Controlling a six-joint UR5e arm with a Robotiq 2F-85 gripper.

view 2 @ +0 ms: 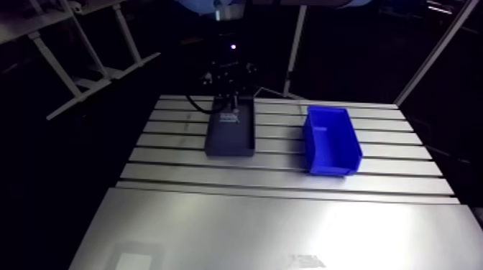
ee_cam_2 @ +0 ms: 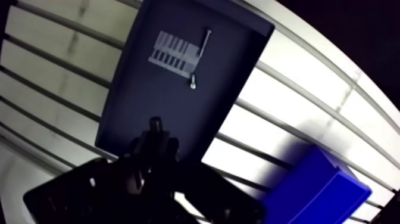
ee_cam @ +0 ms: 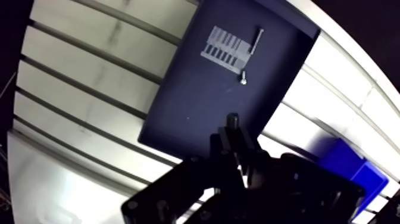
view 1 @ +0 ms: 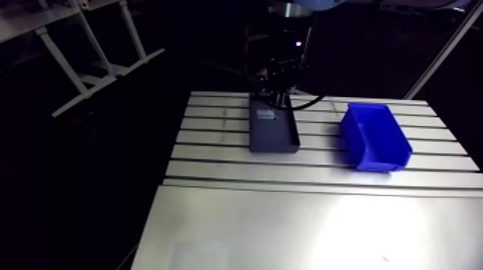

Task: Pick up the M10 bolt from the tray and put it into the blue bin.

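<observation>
The dark tray (ee_cam: 190, 113) lies on the slotted table, seen from above in the wrist view. My gripper (ee_cam: 232, 136) hangs over the tray's near end, its fingers pressed together on a short dark bolt (ee_cam: 233, 121) whose end pokes out past the fingertips. On the tray floor ahead lie a long thin bolt (ee_cam: 257, 40), a small screw (ee_cam: 243, 76) and a pale striped label (ee_cam: 224, 47). The blue bin (view 1: 374, 136) stands to the tray's right in the arm view, open side up, with its inside partly visible and nothing showing in it.
The slotted aluminium table (view 1: 215, 154) runs under both containers. A smooth metal plate (view 1: 309, 230) covers the table's front part. A strip of bare table separates tray and bin.
</observation>
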